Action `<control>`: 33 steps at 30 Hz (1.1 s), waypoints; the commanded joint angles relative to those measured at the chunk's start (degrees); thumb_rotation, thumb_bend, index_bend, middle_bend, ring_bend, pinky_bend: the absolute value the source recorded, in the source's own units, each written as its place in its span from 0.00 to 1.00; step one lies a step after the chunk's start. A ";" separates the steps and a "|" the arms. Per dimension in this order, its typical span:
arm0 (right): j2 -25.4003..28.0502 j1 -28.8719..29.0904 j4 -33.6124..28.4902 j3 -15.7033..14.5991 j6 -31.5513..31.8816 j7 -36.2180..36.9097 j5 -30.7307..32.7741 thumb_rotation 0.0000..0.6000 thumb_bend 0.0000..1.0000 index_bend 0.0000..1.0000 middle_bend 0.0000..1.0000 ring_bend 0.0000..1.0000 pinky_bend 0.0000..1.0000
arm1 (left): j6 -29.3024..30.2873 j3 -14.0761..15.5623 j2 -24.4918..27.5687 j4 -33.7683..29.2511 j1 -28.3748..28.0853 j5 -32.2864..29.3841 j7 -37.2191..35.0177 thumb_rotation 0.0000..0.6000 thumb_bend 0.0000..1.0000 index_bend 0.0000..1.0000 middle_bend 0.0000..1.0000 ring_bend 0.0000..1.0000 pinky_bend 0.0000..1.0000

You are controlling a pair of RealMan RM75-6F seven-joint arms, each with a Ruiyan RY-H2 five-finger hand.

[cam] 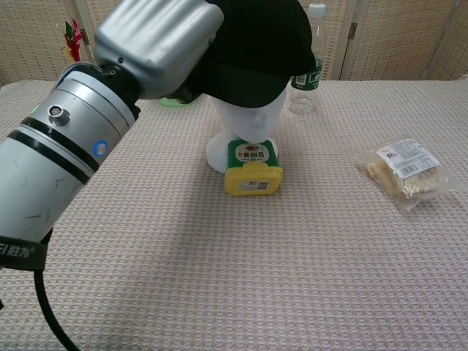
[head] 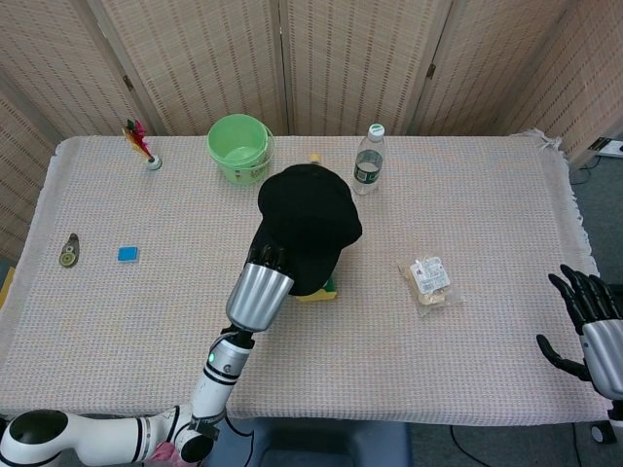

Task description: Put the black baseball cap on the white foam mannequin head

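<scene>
left hand (head: 269, 259) fingers hidden under the black baseball cap (head: 308, 224) it holds, brim low over the white foam mannequin head (cam: 248, 123) mid-table; right hand (head: 587, 302) fingers apart past the right edge.

cap (cam: 256, 44) on mannequin head (cam: 245, 121) — jar (cam: 252, 168) in front

A robot test lab is showing itself — woven folding screens (head: 321, 58) are enclosing a cloth-covered worktop (head: 467, 341).

Head view looks steeply down from high over the mannequin head (head: 329, 275); chest view faces it at a downward slant, close; both share it.
</scene>
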 commanded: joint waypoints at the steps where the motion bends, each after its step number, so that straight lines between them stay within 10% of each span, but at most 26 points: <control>1: -0.03 0.00 -0.02 -0.01 0.01 -0.09 -0.01 1.00 0.26 0.00 0.00 0.00 0.00 | 0.66 0.29 -0.93 -1.31 0.83 -1.16 0.92 1.00 0.44 0.35 0.45 0.44 0.66; 33: -0.27 -0.20 -0.23 -0.01 0.35 -0.89 0.04 1.00 0.28 0.00 0.00 0.00 0.00 | 2.36 1.77 -1.70 -5.69 3.52 -4.63 4.63 1.00 0.28 0.13 0.17 0.26 0.52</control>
